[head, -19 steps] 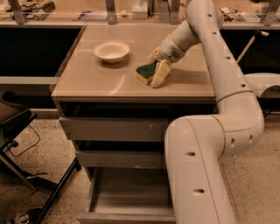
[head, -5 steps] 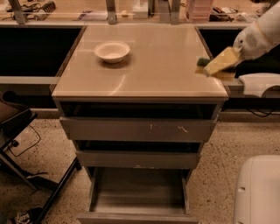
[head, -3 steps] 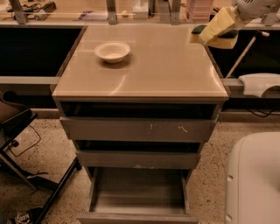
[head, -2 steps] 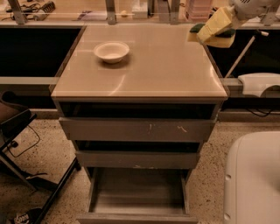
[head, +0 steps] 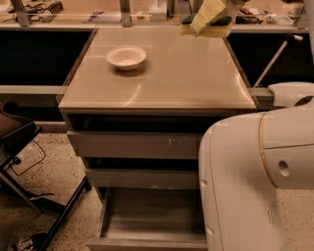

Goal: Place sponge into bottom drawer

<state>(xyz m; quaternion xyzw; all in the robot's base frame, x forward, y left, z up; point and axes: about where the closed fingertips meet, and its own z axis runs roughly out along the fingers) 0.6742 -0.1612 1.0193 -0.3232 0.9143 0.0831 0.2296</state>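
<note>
**Sponge up in the pincer at the top edge, bottom drawer open well below it**

My view cuts the pincer [head: 222, 6] off at the top of the frame, right of centre. I only get its lower tip, and the arm behind it is out of sight. It is clamped on the sponge [head: 205, 18], which hangs tilted just under it, above the far edge of the surface [head: 167, 81]. The pale yellow foam faces me. The dark green scouring side shows only as patches at the sponge's left and right, and I can't make out its full outline.

The white bowl [head: 126, 57] sits upright on the surface, down and to the left of the pincer and well apart from the sponge.

Far below the pincer, and nearer to me, the bottom drawer [head: 147, 221] stands pulled out. I can see its floor and front rim on the left. Its right part is hidden behind the robot's white body [head: 255, 181], which also covers the right ends of the two upper drawers [head: 132, 145]. The frame's lower edge crops the drawer front.
</note>
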